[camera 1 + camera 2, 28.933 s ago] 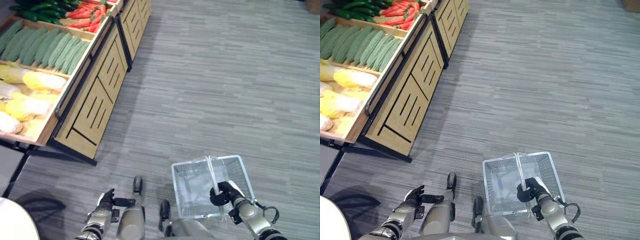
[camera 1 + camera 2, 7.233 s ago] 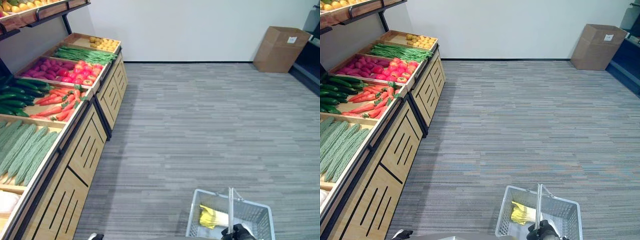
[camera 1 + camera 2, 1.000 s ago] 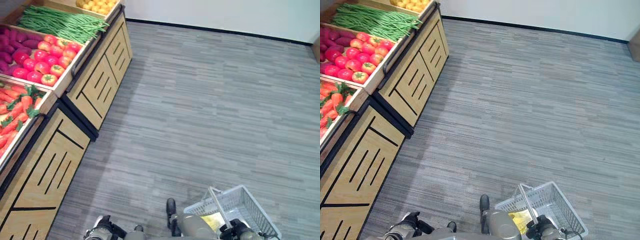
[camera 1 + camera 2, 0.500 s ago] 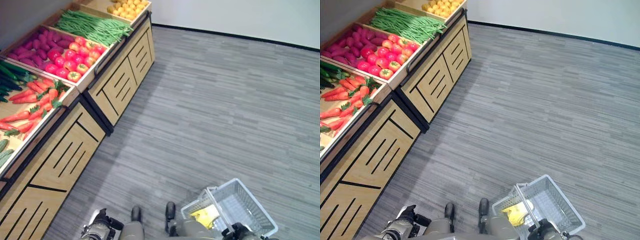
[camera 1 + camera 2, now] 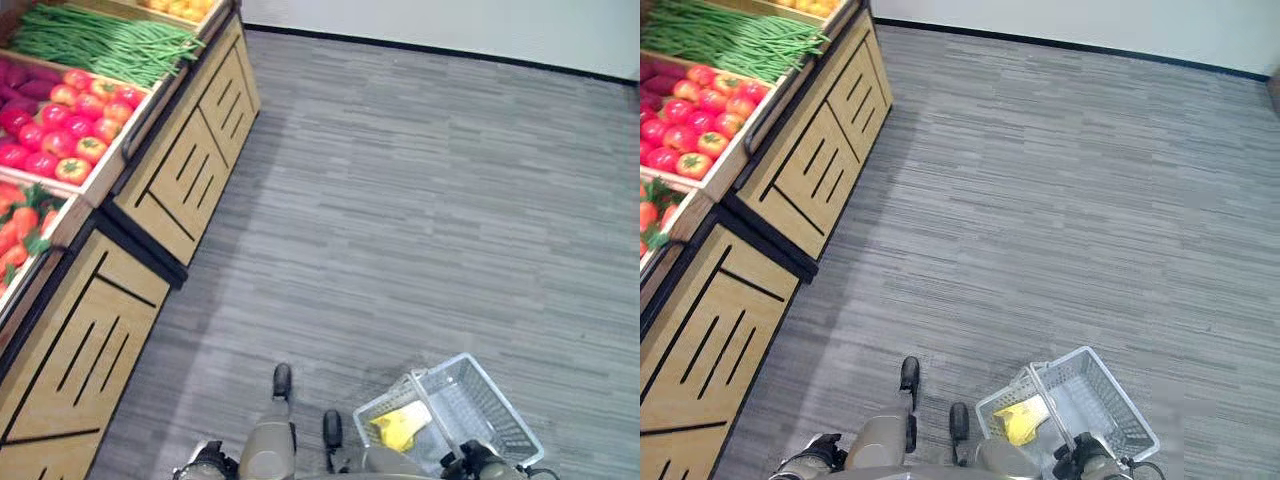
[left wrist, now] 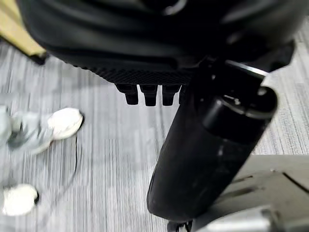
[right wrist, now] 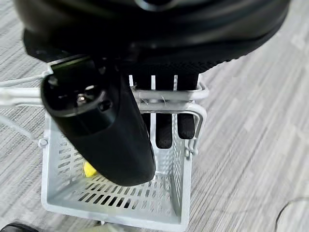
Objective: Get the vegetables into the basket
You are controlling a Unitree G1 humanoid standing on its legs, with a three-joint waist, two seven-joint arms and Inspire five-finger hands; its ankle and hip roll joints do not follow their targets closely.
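A grey plastic basket hangs low at my right side, above the floor. My right hand is shut on its handle, fingers curled round the bar in the right wrist view. A yellow leafy vegetable lies in the basket's near corner, and a bit of the yellow vegetable shows through the mesh. My left hand hangs at my left side, open and holding nothing, with its thumb beside straight fingers. On the wooden produce stand at the left lie tomatoes, green beans and carrots.
The stand's slatted wooden front runs along the left, from the near corner to the far wall. Grey striped floor stretches to the right of it. A person's white shoes stand on the floor near my left hand.
The camera has swung, so the stand has shifted in the picture. The basket with the yellow vegetable stays in my right hand. The left hand stays low and holds nothing.
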